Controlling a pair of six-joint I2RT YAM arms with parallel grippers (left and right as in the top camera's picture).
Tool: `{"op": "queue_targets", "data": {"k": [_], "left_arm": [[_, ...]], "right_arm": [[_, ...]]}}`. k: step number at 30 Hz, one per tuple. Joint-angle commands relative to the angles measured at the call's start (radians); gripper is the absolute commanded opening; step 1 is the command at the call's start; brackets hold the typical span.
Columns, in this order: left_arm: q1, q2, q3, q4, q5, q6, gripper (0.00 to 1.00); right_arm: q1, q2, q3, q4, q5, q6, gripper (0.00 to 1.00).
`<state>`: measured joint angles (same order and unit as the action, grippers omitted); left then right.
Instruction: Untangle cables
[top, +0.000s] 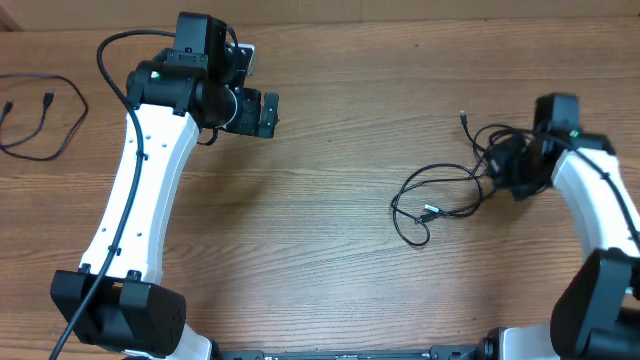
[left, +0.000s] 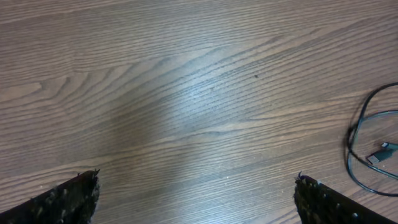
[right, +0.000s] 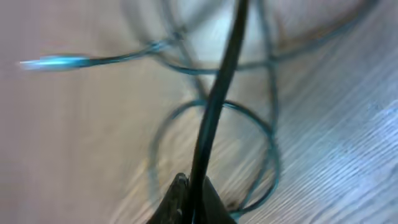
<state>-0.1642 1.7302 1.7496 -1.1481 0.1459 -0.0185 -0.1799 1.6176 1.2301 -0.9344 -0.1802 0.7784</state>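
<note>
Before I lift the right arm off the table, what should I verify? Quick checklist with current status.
1. Right gripper shut on a strand of the cables: ok.
2. Which strand it holds: cannot tell, the right wrist view is blurred.
3. Left gripper open and empty: ok.
4. Left gripper placed to pin the tangle: not ok, it is over bare table, with the loops off to one side.
5. Silver-tipped plug lying on the table, away from the knot: ok.

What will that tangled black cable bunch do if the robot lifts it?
Probably flop and dangle: the cables lie in loose curly loops. They look thin, so likely light. Being knotted near the right gripper, the whole bunch may rise together.
</note>
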Motion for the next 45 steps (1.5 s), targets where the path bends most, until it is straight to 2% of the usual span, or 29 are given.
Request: {"op": "queue_targets", "data": {"k": [1, 8, 13, 17, 20, 23, 26, 28, 30, 32, 36, 41, 45], "left_arm": [[-0.004, 0.0, -0.014, 0.0, 0.001, 0.019, 1.0], [-0.004, 0.0, -0.014, 0.0, 0.001, 0.019, 1.0], [-0.004, 0.0, -0.014, 0.0, 0.001, 0.019, 1.0], [-0.004, 0.0, -0.014, 0.0, 0.001, 0.019, 1.0], [-0.004, -0.001, -0.014, 0.0, 0.001, 0.019, 1.0], [-0.004, 0.0, -0.014, 0.0, 0.001, 0.019, 1.0], [-0.004, -0.001, -0.014, 0.0, 0.001, 0.019, 1.0], [-0.004, -0.001, -0.014, 0.0, 0.001, 0.019, 1.0], [-0.004, -0.001, -0.014, 0.0, 0.001, 0.019, 1.0], [-0.004, 0.0, -0.014, 0.0, 0.001, 0.019, 1.0], [-0.004, 0.0, -0.014, 0.0, 0.001, 0.019, 1.0], [-0.004, 0.0, -0.014, 0.0, 0.001, 0.019, 1.0], [-0.004, 0.0, -0.014, 0.0, 0.001, 0.019, 1.0]], "right_arm": [[0.006, -0.091, 0.209, -0.061, -0.067, -0.102, 0.04], [0.007, -0.124, 0.591, -0.237, -0.234, -0.134, 0.04], [0.026, -0.148, 0.741, -0.275, -0.286, -0.201, 0.04], [0.071, -0.157, 0.753, -0.365, -0.107, -0.29, 0.03], [0.098, -0.129, 0.752, -0.511, 0.055, -0.341, 0.04], [0.1, -0.07, 0.752, -0.757, 0.315, -0.31, 0.04], [0.1, -0.065, 0.733, -0.76, 0.402, -0.254, 0.04], [0.1, -0.065, 0.735, -0.743, 0.457, -0.152, 0.04], [0.1, -0.063, 0.735, -0.704, 0.44, -0.146, 0.04], [0.1, -0.063, 0.735, -0.673, 0.41, -0.149, 0.04], [0.1, -0.063, 0.735, -0.59, 0.201, -0.317, 0.04], [0.1, -0.063, 0.735, -0.565, -0.306, -0.74, 0.04], [0.1, -0.063, 0.734, -0.607, -0.497, -0.934, 0.04]]}}
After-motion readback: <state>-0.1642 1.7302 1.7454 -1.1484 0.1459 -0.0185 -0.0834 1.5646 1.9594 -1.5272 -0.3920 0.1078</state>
